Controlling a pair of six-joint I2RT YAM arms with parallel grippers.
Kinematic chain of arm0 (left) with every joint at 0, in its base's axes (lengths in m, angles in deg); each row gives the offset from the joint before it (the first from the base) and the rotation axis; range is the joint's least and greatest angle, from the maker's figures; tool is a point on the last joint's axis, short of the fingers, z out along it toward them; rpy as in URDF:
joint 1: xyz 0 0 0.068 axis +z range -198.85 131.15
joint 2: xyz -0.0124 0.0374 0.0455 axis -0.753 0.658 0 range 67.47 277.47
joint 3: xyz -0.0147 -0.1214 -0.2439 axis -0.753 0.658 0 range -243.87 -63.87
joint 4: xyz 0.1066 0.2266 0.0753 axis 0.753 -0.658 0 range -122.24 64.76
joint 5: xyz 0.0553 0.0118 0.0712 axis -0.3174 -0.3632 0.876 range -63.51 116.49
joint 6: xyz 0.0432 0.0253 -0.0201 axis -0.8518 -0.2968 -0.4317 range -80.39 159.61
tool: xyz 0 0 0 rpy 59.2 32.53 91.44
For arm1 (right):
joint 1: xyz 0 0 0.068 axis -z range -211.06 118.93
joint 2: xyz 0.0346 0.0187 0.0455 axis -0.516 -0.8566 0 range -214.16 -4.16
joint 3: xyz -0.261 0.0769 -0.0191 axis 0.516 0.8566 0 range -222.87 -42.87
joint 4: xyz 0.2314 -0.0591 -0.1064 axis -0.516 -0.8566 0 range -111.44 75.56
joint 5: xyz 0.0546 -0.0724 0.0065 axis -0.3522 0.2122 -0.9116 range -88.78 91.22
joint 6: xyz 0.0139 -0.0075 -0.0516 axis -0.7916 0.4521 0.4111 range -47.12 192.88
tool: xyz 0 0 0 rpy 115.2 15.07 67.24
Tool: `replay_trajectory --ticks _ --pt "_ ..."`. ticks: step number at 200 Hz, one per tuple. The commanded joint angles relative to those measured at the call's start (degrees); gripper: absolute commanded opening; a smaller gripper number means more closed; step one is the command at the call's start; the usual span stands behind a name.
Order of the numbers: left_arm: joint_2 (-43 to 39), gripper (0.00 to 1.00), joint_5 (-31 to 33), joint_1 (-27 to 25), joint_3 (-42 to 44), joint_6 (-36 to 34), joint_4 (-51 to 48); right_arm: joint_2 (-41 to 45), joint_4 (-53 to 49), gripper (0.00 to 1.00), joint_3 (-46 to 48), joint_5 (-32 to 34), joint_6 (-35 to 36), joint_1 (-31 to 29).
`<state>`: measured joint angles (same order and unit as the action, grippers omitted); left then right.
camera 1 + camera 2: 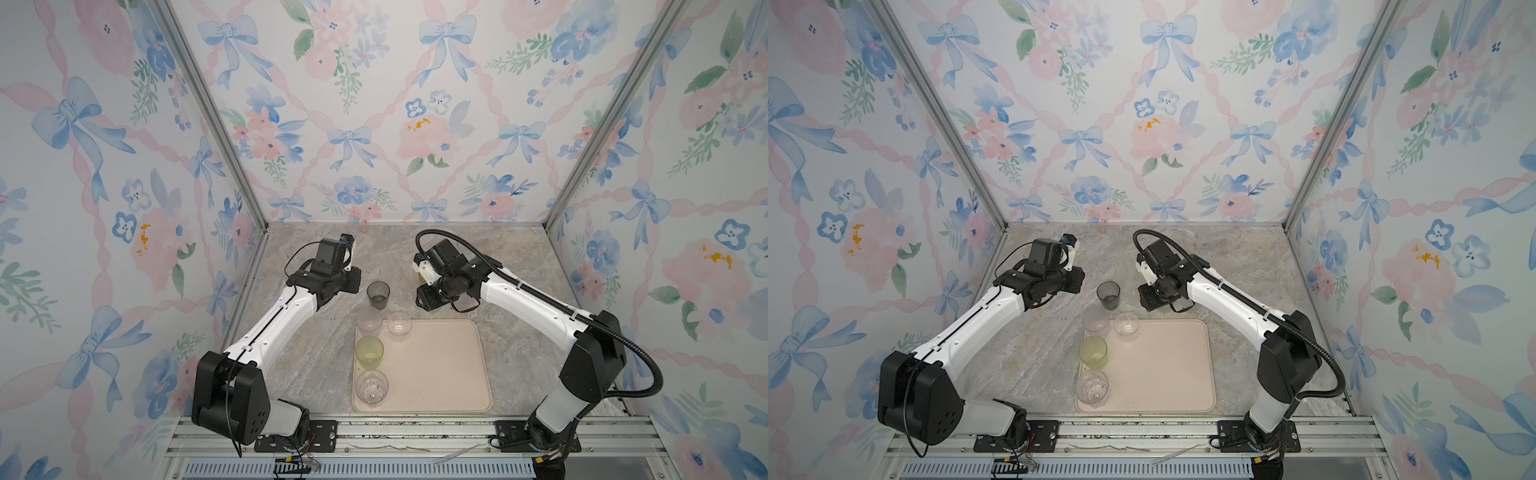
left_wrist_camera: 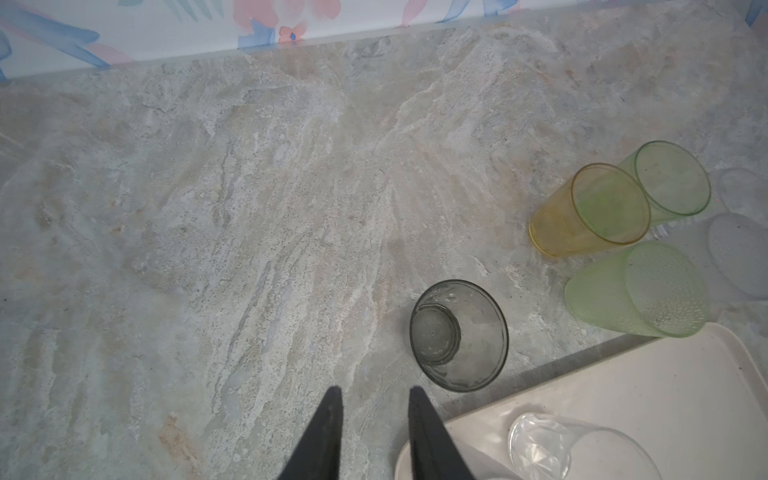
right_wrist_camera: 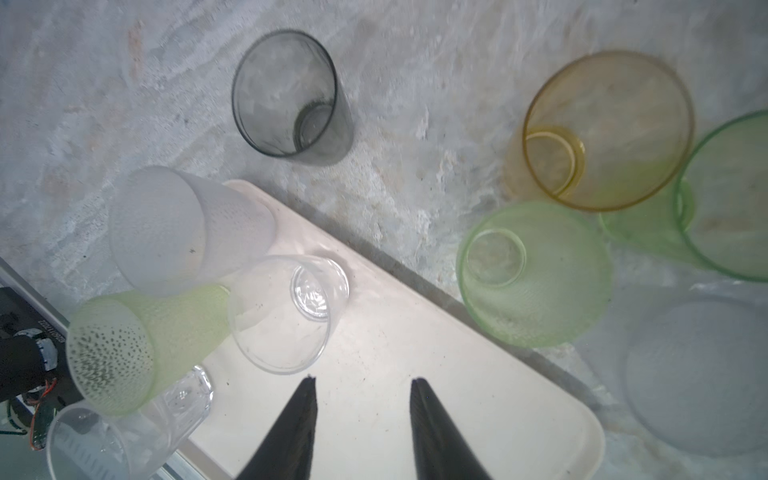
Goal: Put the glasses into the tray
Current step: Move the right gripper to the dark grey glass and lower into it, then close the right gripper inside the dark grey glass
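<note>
The cream tray (image 1: 440,365) lies at the table's front middle. Along its left side stand several glasses: a frosted one (image 1: 369,320), a clear one (image 1: 399,326), a pale green one (image 1: 369,351) and another clear one (image 1: 371,386). A smoky grey glass (image 1: 377,294) stands on the table just beyond the tray. Beside the tray are an amber glass (image 3: 602,133) and two green glasses (image 3: 536,274), hidden under the right arm in both top views. My left gripper (image 2: 374,399) is open and empty, short of the grey glass (image 2: 459,334). My right gripper (image 3: 361,384) hangs open and empty over the tray (image 3: 415,374).
A frosted clear glass (image 3: 698,378) stands on the marble table off the tray's edge near the green ones. Flowered walls close in the back and both sides. A metal rail (image 1: 415,432) runs along the front, in front of the tray's near rim.
</note>
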<state>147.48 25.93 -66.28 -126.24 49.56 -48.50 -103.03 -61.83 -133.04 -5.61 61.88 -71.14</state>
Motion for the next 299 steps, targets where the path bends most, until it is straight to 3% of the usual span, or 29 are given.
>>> replay_trajectory --ticks 1,56,151,299 --pt "-0.8 0.30 -1.9 2.1 2.8 3.8 5.7 -6.1 -3.4 0.42 -6.8 1.3 3.3 0.0" --pt "1.9 0.30 -4.4 4.3 6.1 5.9 10.0 -20.7 -8.7 0.41 -25.1 2.4 6.2 -0.4" --pt "4.3 0.30 -6.6 5.9 6.9 5.0 11.6 -34.6 -14.7 0.42 -41.8 0.8 6.4 -1.2" --pt "4.8 0.29 -8.3 7.4 7.1 4.2 12.2 -44.0 -18.6 0.37 -51.8 -0.1 6.3 -2.4"
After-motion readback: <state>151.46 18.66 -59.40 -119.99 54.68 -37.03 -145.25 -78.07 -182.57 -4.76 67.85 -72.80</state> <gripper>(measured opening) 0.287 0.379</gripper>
